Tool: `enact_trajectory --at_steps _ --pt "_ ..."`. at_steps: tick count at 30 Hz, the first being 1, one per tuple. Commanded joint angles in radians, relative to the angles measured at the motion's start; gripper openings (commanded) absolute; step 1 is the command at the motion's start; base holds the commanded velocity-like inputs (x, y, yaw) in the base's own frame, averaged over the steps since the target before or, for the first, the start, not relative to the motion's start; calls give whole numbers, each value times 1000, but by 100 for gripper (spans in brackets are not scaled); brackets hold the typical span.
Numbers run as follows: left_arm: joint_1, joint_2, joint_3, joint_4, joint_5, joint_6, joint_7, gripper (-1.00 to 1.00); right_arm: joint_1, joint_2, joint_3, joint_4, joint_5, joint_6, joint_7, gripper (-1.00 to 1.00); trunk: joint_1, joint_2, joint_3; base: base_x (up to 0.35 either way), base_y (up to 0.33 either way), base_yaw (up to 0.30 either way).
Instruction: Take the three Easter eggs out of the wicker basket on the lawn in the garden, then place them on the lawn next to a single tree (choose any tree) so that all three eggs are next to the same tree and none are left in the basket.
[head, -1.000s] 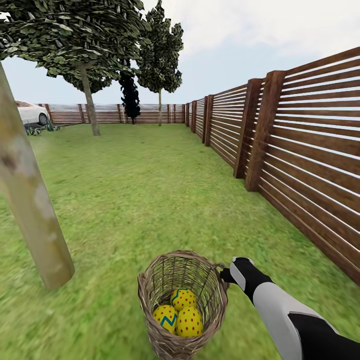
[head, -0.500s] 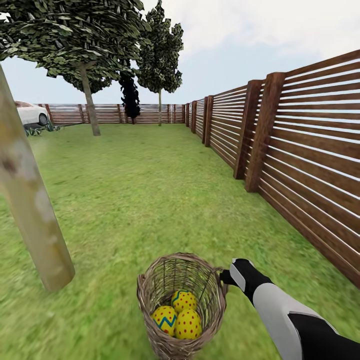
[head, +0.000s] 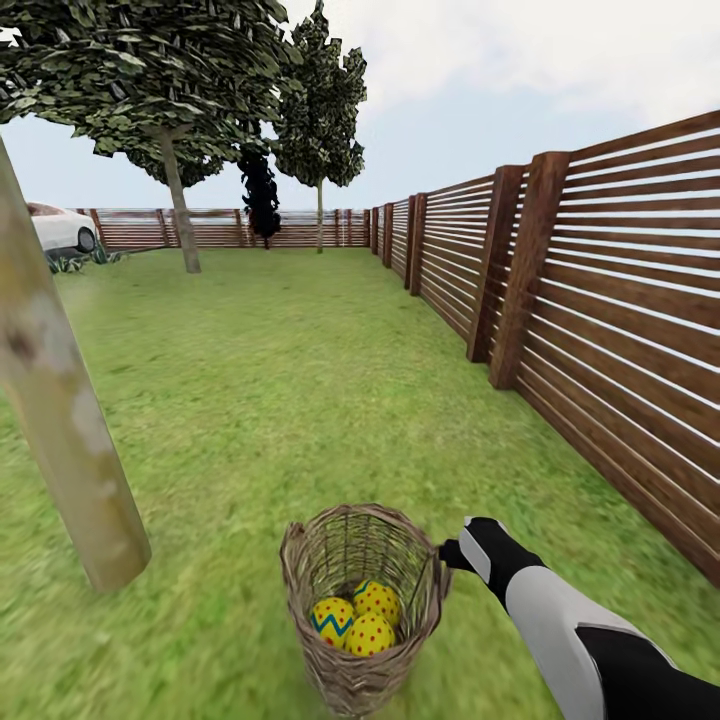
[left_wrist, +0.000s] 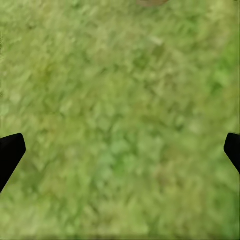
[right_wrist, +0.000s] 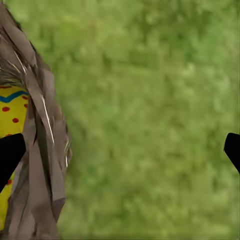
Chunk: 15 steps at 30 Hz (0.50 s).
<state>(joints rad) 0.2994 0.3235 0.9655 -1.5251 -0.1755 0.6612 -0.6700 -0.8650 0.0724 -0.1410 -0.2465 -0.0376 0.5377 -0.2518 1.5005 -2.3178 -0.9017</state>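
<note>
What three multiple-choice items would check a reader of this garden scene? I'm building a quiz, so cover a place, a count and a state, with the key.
1. Where does the wicker basket stand?
A. On the lawn, between the near tree trunk and the fence
B. On a patio
C. Against the fence

2. How many Easter eggs lie in it?
A. One
B. Two
C. Three

3. How do the right gripper jaws stand?
A. Shut on an egg
B. Open, beside the basket wall
C. Shut on the rim

Key: A, grass surrounds it; C, three patterned eggs show inside; B, the right wrist view shows its fingertips far apart.
</note>
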Motion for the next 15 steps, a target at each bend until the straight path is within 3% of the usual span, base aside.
enact_trajectory --at_steps 1,15 --pt "0 0 1 -1 -10 2 -9 100 0 1 -5 -2 -1 4 -6 100 -4 7 2 0 0 0" --pt "0 0 1 1 -10 1 -8 100 0 10 -5 0 -2 4 0 100 -58 105 46 0 0 0"
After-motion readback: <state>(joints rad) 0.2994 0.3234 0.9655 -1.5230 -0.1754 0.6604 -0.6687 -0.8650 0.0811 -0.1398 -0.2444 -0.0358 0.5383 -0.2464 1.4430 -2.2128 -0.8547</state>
